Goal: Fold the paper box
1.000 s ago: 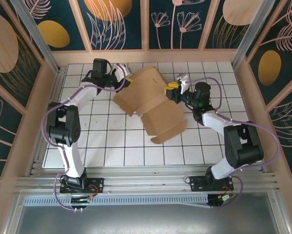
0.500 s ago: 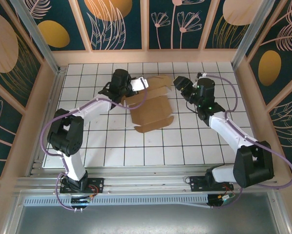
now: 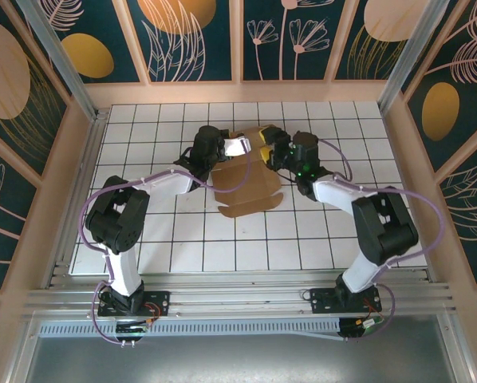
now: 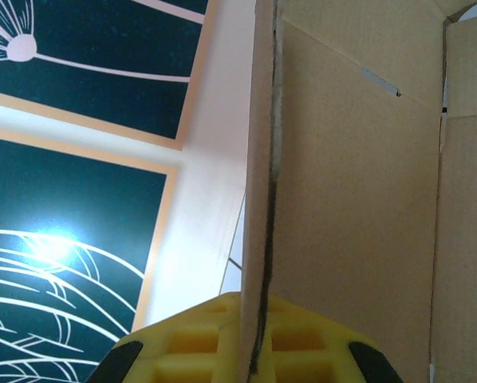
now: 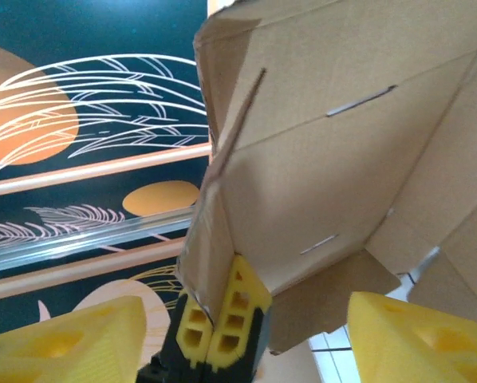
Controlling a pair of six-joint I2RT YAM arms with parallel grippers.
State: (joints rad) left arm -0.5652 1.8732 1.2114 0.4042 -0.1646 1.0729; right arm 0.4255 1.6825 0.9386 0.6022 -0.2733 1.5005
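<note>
Since the paper box (image 3: 250, 185) at the table's (image 3: 183, 239) far middle looks light and floppy, the left gripper (image 3: 232, 148) clamps its flap edge, the right gripper (image 3: 269, 145) gapes empty, and holds near creases seem safest.

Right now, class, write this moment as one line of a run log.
paper box: not yet folded | left gripper: shut on its edge | right gripper: open, close to it
</note>
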